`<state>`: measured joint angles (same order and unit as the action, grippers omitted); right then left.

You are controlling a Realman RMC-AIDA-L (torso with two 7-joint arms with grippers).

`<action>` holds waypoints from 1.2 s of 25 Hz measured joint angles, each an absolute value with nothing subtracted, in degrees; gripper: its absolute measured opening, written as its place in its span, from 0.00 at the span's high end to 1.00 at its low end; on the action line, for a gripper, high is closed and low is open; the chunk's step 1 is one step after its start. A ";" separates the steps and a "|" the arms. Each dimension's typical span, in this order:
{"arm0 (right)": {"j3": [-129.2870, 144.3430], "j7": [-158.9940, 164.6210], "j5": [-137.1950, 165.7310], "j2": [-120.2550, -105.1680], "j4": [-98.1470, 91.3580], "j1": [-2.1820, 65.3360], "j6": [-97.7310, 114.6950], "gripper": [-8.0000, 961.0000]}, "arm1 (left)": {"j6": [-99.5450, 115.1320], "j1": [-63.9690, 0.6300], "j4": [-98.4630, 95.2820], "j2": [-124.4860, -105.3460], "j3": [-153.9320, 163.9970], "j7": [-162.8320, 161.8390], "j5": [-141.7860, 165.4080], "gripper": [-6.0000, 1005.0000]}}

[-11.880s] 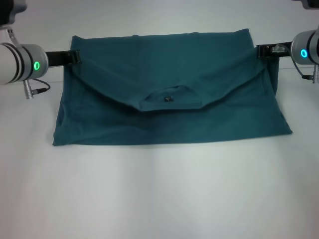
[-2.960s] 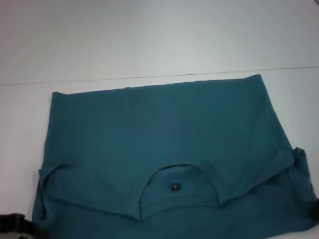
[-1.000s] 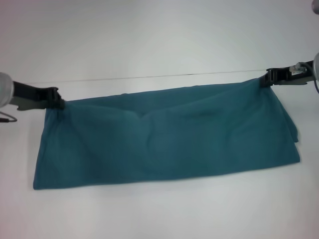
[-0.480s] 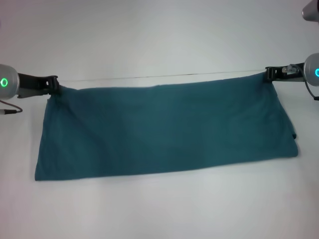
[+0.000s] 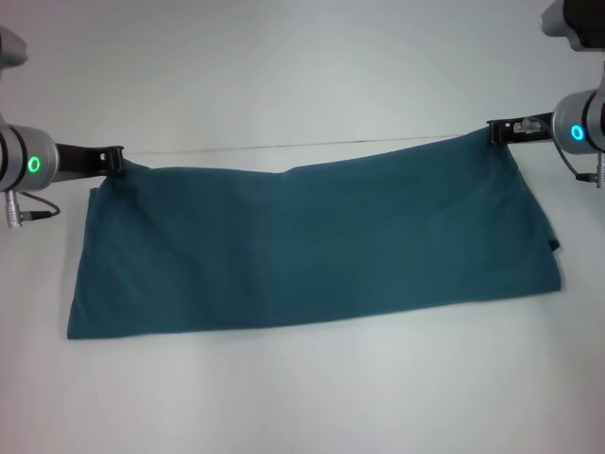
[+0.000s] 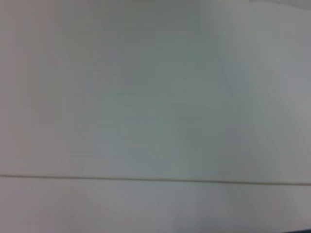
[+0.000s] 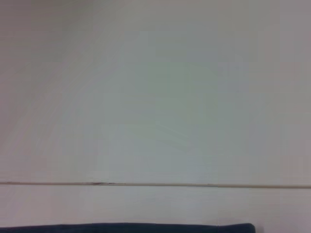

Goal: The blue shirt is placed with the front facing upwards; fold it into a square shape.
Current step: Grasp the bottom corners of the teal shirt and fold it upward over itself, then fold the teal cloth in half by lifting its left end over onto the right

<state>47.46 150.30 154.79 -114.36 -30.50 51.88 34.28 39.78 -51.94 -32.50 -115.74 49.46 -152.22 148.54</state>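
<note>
shirt: blue shirt (image 5: pixel 312 246) folded into a wide band, far corners held up off tabletop (image 5: pixel 302 397)
left hand (image 5: pixel 117 159): at far-left corner, grip unclear
right hand (image 5: pixel 493 130): at far-right corner, grip unclear

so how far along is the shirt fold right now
Done: the blue shirt is a long band, its far edge still held up, collar and sleeves tucked out of sight. In hand: the left claw and right claw sit at its two far corners. Left: it is much wider than deep, so folding the ends across to make a square.
</note>
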 joint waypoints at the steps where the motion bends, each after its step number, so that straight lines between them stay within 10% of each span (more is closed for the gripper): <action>1: 47.46 150.30 154.91 -114.36 -29.98 52.06 33.69 0.94 | 39.55 -51.94 -32.53 -115.73 49.47 -152.16 148.54 0.88; 30: 48.07 150.11 155.13 -113.30 -28.08 53.28 28.80 0.81 | 34.91 -51.27 -31.84 -116.54 48.11 -153.55 148.16 0.76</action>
<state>48.07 150.11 155.13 -113.30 -28.08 53.28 28.80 34.91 -51.27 -31.84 -116.54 48.11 -153.55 148.16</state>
